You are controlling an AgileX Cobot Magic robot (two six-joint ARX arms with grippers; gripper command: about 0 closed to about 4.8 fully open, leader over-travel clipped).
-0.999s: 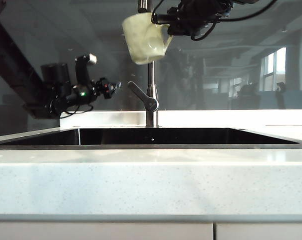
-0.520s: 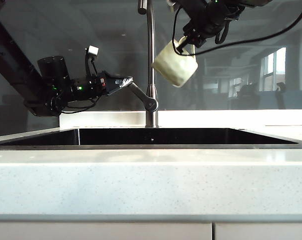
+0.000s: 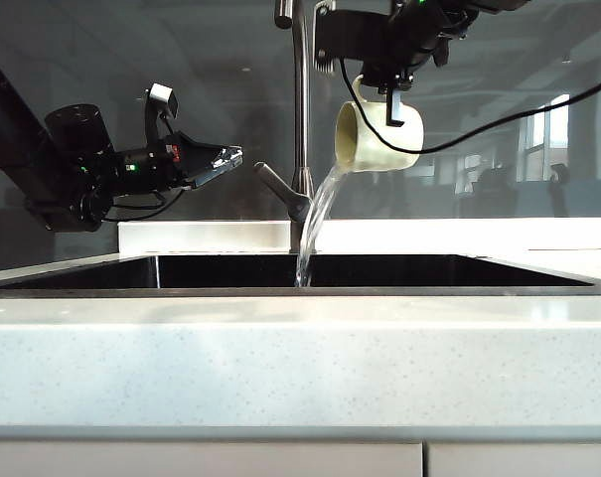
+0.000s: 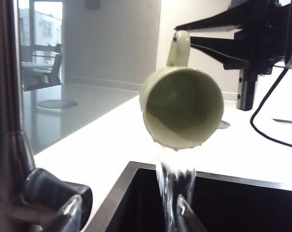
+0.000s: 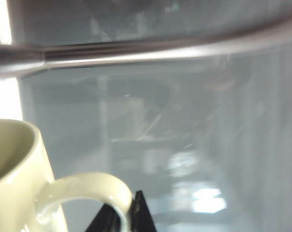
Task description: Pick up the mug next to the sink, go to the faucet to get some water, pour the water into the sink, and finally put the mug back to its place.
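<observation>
I read the task as well into its third stage: the mug is lifted and carries water, and that water is pouring into the sink now. What remains, in my judgement, is to empty it, right it and set it back beside the basin.

Left to right in the exterior view: my left gripper (image 3: 225, 157) hangs level over the left part of the wide black-lined sink with its thin metal rim (image 3: 300, 291), jaws spread and holding nothing. Just past its tips stands the tall brushed-steel gooseneck faucet (image 3: 301, 119), its angled lever close below those tips.

Beyond the faucet, my right gripper (image 3: 392, 87) is clamped on the loop handle from above. The pale cream-yellow ceramic mug (image 3: 379, 137) hangs directly beneath that pincer, tipped on its side with its mouth toward the faucet. A clear stream of water (image 3: 315, 224) falls from its lower lip into the basin.

In the left wrist view the mug (image 4: 182, 106) shows a glossy interior, greenish in shade.
</observation>
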